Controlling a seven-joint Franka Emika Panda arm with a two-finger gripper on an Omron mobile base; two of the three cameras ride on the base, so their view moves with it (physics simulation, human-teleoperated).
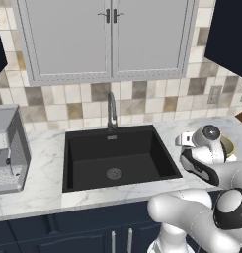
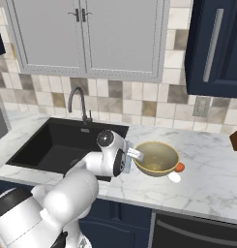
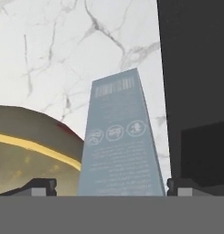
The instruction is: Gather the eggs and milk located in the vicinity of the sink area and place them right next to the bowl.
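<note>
Between the two dark finger tips in the hand view stands the pale blue-grey milk carton (image 3: 120, 141), upright on the white grey-veined marble counter (image 3: 63, 55); the tips sit wide apart on either side of it with a gap to each, so the two-finger gripper (image 3: 112, 185) is spread open and grips nothing. Left of the jaws curves the yellowish-tan bowl (image 3: 26, 151), just beside the carton; right of them lies the black sunken sink (image 3: 195, 91). The room has a beige and brown tiled backsplash (image 1: 142, 99), grey wall cabinets (image 1: 110, 39) and navy base cabinets (image 1: 68, 232). The right base view adds a small white egg (image 2: 174, 177) and an orange object (image 2: 180, 167) against the bowl's right side. The left base view adds a grey appliance (image 1: 9, 150) left of the sink.
</note>
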